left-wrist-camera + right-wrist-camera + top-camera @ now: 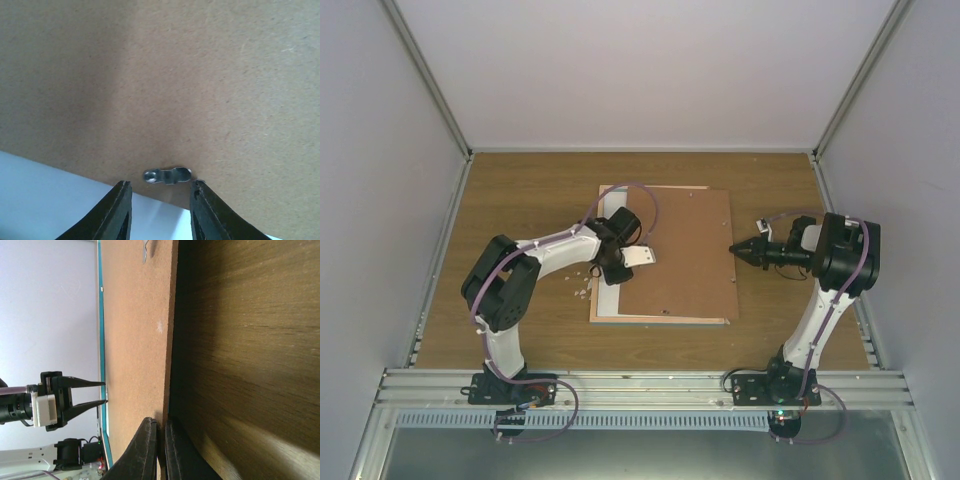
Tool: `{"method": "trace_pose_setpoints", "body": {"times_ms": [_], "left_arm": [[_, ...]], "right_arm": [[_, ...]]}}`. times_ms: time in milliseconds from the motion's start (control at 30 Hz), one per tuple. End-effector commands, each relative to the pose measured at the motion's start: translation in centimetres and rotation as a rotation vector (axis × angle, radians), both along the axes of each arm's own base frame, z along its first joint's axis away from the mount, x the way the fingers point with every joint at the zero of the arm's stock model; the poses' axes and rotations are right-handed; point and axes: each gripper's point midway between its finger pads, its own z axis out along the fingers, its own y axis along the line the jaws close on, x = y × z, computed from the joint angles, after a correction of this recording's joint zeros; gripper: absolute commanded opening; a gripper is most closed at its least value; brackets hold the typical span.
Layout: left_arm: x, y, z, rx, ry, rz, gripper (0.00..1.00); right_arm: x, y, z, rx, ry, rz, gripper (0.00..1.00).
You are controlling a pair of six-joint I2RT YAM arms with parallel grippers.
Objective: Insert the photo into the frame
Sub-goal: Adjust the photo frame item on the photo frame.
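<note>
Picture-framing on a wooden table point(520, 200): the frame point(660, 321) lies face down at mid-table, its teal front showing only as a thin line in the right wrist view, with the brown backing panel point(680, 250) resting on it slightly askew. The photo itself is not in sight; a pale sheet point(50, 200) peeking out along the panel's left edge may be its back or a mat, and the views do not settle which. The left gripper point(160, 186) hovers with jaws parted either side of a small metal tab point(167, 175) at that edge, grasping nothing. The right gripper point(736, 248) is clenched, its tips against the panel's right edge; whether it pinches the board cannot be told. Risk from here: a push on the tab could slide the crooked panel out of square, so it rides up on the rim instead of dropping into the recess, or drag the pale sheet out of place beneath it. No brand, label or legible writing appears in any view
</note>
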Motion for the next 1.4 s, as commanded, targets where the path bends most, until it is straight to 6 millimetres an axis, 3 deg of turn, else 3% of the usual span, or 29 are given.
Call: {"method": "trace_pose_setpoints", "body": {"times_ms": [0, 133, 267, 333, 500, 633, 1000, 1367], "left_arm": [[0.0, -1.3, 1.7, -0.065, -0.001, -0.015, 0.35], [2.4, -2.0, 4.9, -0.188, 0.004, 0.032, 0.36], [7.4, -1.3, 8.8, -0.329, -0.015, 0.150, 0.48], [10.0, -0.7, 9.7, -0.371, -0.043, 0.214, 0.52], [15.8, 0.1, 10.0, -0.355, -0.191, 0.280, 0.56], [19.0, 0.2, 8.6, -0.328, -0.209, 0.314, 0.56], [23.3, -0.4, 5.4, -0.288, -0.246, 0.329, 0.56], [23.5, 0.6, 3.1, -0.207, -0.252, 0.321, 0.54]], "right_arm": [[-0.2, -1.0, -2.9, -0.107, 0.017, -0.008, 0.01], [-0.2, -1.0, -2.9, -0.108, 0.019, -0.007, 0.01], [-0.1, -1.1, -2.8, -0.109, 0.015, -0.007, 0.01], [-0.1, -1.1, -2.8, -0.109, 0.013, -0.005, 0.01], [-0.1, -1.0, -2.8, -0.109, 0.011, -0.002, 0.01], [-0.1, -1.0, -2.6, -0.114, 0.008, 0.001, 0.01], [-0.3, -0.7, -2.4, -0.128, -0.002, 0.012, 0.01], [-0.3, -0.7, -2.3, -0.132, -0.004, 0.014, 0.01]]}}
